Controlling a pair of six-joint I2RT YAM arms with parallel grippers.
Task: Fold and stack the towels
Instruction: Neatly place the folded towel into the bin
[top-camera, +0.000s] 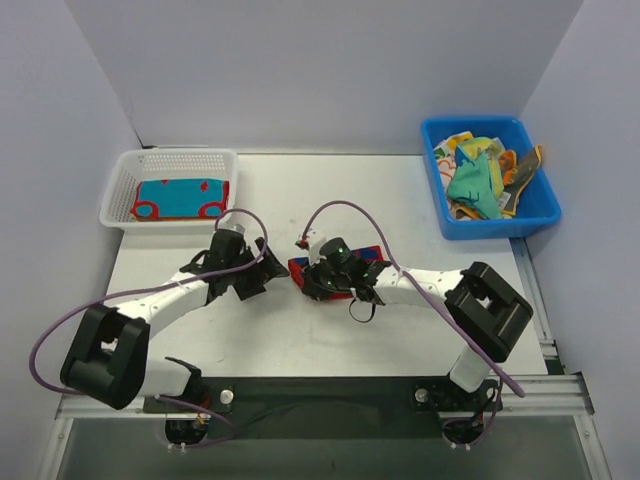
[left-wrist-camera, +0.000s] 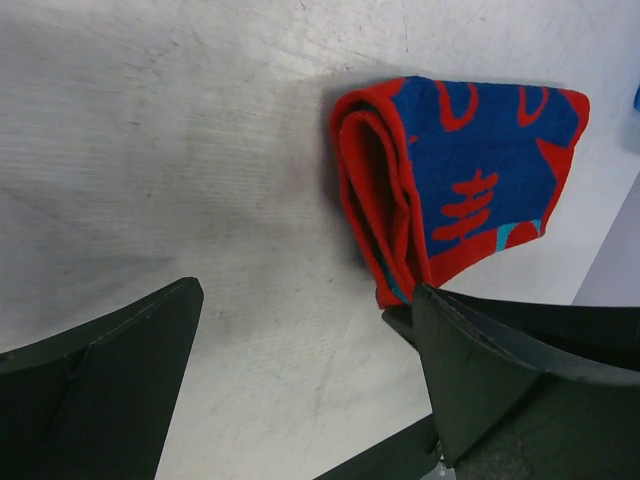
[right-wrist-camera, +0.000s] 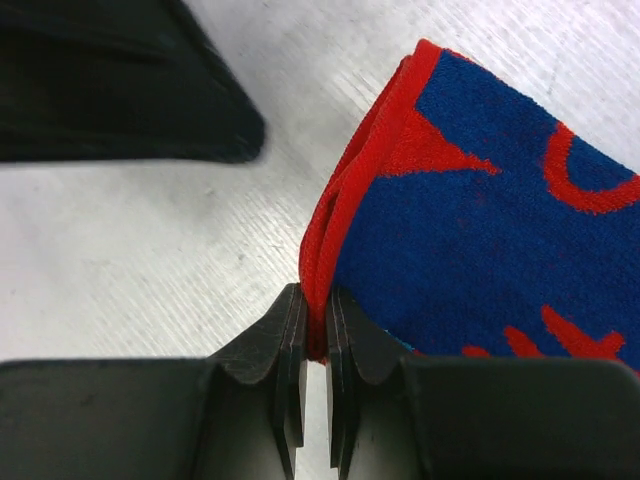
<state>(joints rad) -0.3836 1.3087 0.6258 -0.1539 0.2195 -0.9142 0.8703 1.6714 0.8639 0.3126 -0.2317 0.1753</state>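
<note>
A folded red-and-blue towel (top-camera: 305, 272) lies at the middle of the table. It also shows in the left wrist view (left-wrist-camera: 470, 170) and the right wrist view (right-wrist-camera: 480, 220). My right gripper (right-wrist-camera: 313, 325) is shut on its red edge. My left gripper (left-wrist-camera: 300, 385) is open just left of the towel, its right finger (left-wrist-camera: 480, 370) close to the towel's near corner. A folded teal towel with red prints (top-camera: 180, 198) lies in the white mesh basket (top-camera: 118, 180). Several unfolded towels (top-camera: 480, 178) lie heaped in the blue bin (top-camera: 545, 212).
The white basket stands at the back left and the blue bin at the back right. White walls enclose the table on three sides. Purple cables (top-camera: 350, 205) arch over both arms. A metal rail (top-camera: 320, 395) runs along the near edge.
</note>
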